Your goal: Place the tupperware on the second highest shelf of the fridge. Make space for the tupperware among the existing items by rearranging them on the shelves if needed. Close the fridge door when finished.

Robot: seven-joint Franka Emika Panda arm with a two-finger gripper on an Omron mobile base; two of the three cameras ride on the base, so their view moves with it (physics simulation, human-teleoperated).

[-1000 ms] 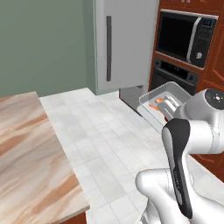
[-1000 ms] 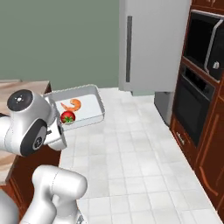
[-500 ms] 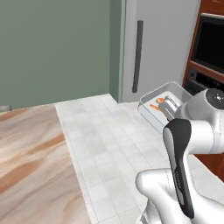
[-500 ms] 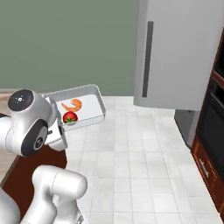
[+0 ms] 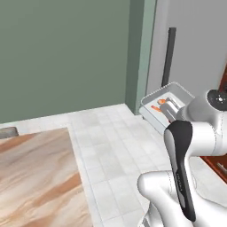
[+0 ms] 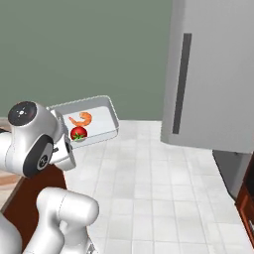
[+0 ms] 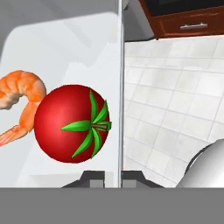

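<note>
The tupperware (image 6: pixel 99 120) is a shallow pale tray that hangs in the air, holding a red tomato (image 6: pixel 78 133) and an orange curled piece (image 6: pixel 82 118). My gripper (image 7: pixel 112 176) is shut on the tray's thin side rim (image 7: pixel 120 87), right beside the tomato (image 7: pixel 72 123). From the left base view the tupperware (image 5: pixel 170 94) floats just ahead of my arm's upper joint, in front of the fridge (image 5: pixel 195 53). The fridge door (image 6: pixel 218 74) stands open, its dark vertical handle (image 6: pixel 181 84) facing me. Shelves and existing items are hidden behind it.
A marble counter (image 5: pixel 35 177) lies at the lower left. A green wall (image 5: pixel 66 53) runs behind pale floor tiles (image 6: pixel 158 188). Brown cabinet fronts (image 7: pixel 188 22) stand to the right of the fridge, and a dark grey lower part (image 6: pixel 233 171) juts out under the door.
The whole picture has shifted, so the base has moved: the fridge has slid to the right and grown larger, and the ovens have left the views. The tupperware stays in my grip.
</note>
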